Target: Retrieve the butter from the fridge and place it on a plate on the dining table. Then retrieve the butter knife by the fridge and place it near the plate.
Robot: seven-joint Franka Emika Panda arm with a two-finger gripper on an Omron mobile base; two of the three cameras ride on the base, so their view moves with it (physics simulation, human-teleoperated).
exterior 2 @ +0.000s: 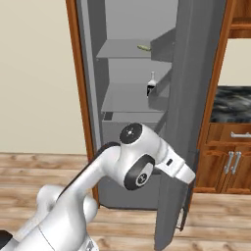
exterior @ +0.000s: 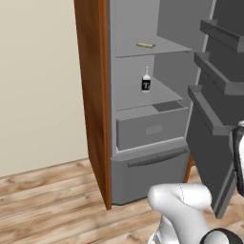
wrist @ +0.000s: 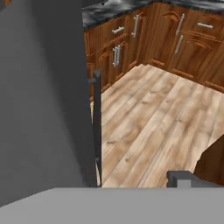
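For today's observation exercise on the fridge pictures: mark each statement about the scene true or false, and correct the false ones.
1. The fridge door stands open. True.
2. The butter lies on the floor. False: it lies on an upper shelf inside the fridge.
3. A small white bottle stands on the shelf below the butter. True.
4. The butter is held by the gripper. False: it lies untouched on its shelf.
5. The floor is wood-patterned. True.

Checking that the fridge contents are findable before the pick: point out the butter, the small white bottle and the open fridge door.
butter point(exterior: 146, 45), left base view, middle of the stick on the upper shelf.
white bottle point(exterior: 146, 82), left base view, its dark label, one shelf lower.
fridge door point(exterior 2: 188, 98), right base view, outer dark grey face.
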